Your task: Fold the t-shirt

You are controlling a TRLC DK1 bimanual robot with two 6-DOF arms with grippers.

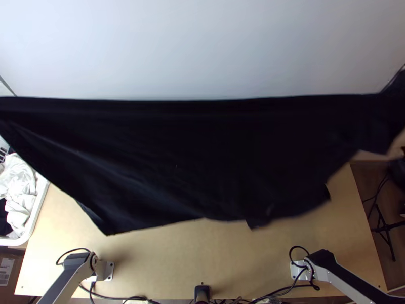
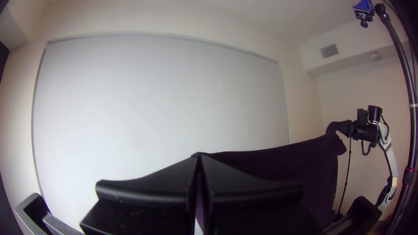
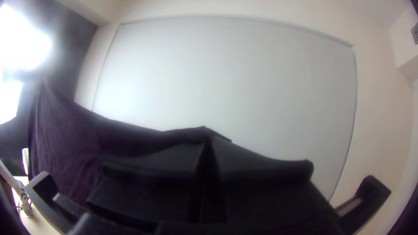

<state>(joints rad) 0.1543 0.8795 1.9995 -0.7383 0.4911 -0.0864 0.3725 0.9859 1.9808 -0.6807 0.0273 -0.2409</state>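
The black t-shirt (image 1: 192,157) hangs stretched wide above the table, its upper edge nearly straight and its lower edge uneven. My left gripper (image 2: 198,159) is shut on one upper end of the t-shirt (image 2: 278,174), which runs from there to the other arm's gripper, seen farther off. In the right wrist view my right gripper (image 3: 209,141) is shut on the opposite upper end, and the t-shirt (image 3: 65,143) stretches away to the far side. Both sets of fingers are pressed together at the cloth. Folds within the dark fabric are hard to make out.
Under the cloth lies the light wooden table (image 1: 192,263). A white basket (image 1: 38,202) with white cloths stands at its left side. Cables (image 1: 116,296) run along the near edge. A black stand (image 1: 385,228) is on the floor at the right. Behind is a large white board (image 2: 161,100).
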